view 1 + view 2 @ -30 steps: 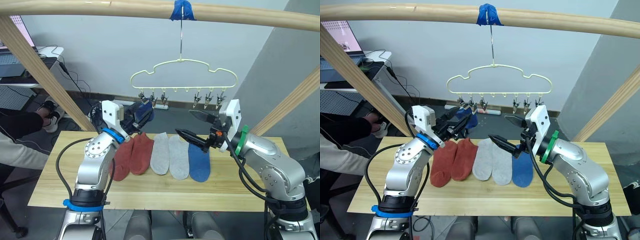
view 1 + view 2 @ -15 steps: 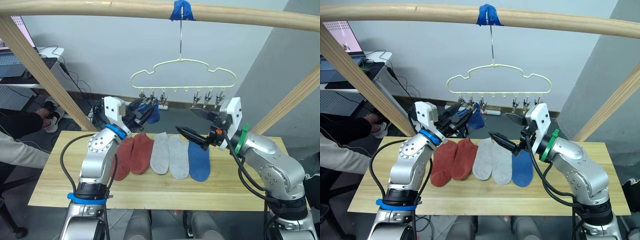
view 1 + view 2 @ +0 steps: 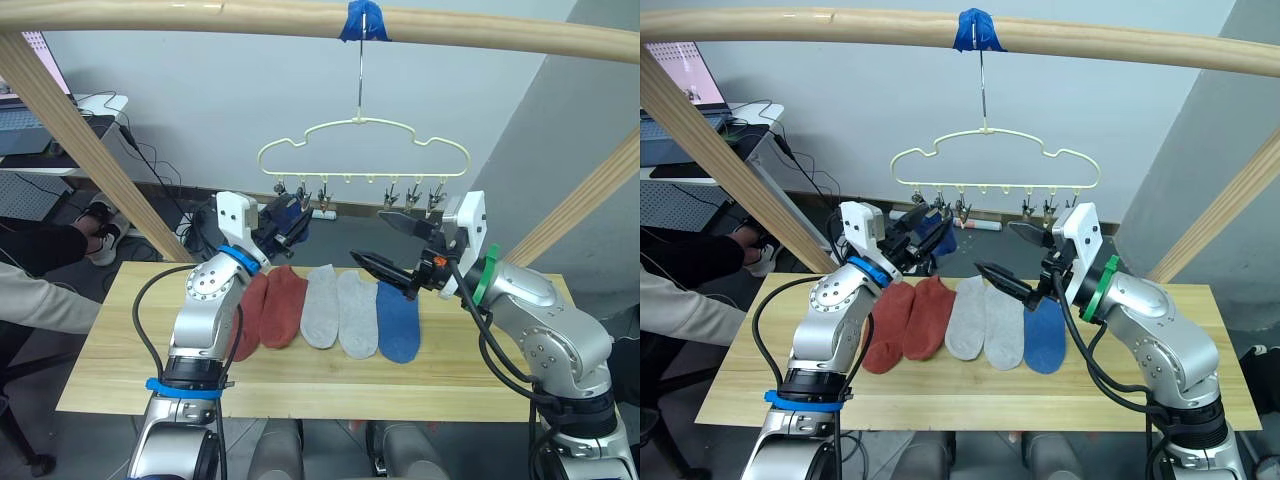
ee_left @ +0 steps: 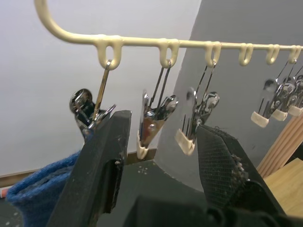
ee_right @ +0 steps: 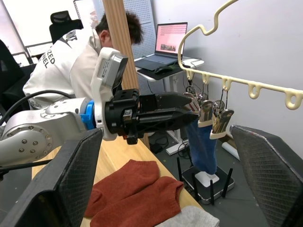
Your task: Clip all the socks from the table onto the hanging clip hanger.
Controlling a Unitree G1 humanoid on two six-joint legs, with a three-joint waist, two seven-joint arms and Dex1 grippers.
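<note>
in front of the clip hanger (image 4: 156,42), left hand (image 4: 161,142) gapes beside a clipped blue sock (image 4: 38,198).

- The table (image 3: 120,370), a wide top of light yellowish wood, carries five socks laid side by side in a row, toes toward the robot.
- Two rust-red socks (image 3: 270,310) lie at the robot's left end, touching each other.
- Two light grey socks (image 3: 340,312) lie in the middle.
- One blue sock (image 3: 398,322) ends the row on the right.
</note>
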